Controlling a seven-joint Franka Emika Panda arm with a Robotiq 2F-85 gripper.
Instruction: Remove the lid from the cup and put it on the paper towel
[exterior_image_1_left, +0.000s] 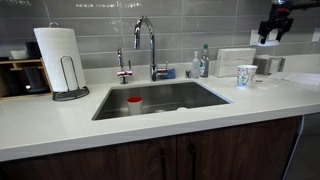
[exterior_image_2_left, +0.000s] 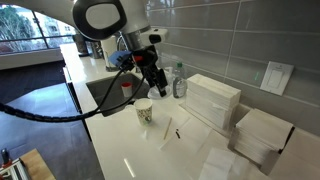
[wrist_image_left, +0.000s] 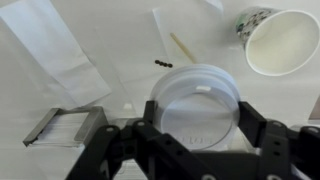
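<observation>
My gripper (wrist_image_left: 200, 118) is shut on the lid (wrist_image_left: 195, 100), a round whitish disc held between both fingers above the white counter. The cup (wrist_image_left: 280, 40) is small and white with a blue-green pattern; it stands open at the top right of the wrist view, apart from the lid. It also shows in both exterior views (exterior_image_1_left: 246, 75) (exterior_image_2_left: 144, 111), with the gripper (exterior_image_1_left: 273, 30) (exterior_image_2_left: 154, 80) raised well above it. A white paper towel sheet (wrist_image_left: 50, 45) lies flat on the counter at the upper left of the wrist view.
A sink (exterior_image_1_left: 200, 100) with a tall tap (exterior_image_1_left: 148, 45) holds a red-topped container (exterior_image_1_left: 134, 104). A paper towel roll (exterior_image_1_left: 58, 55) stands beside it. White stacked paper towels (exterior_image_2_left: 212, 100) sit against the tiled wall. A wooden stick (wrist_image_left: 182, 47) and a grey metal piece (wrist_image_left: 65, 128) lie on the counter.
</observation>
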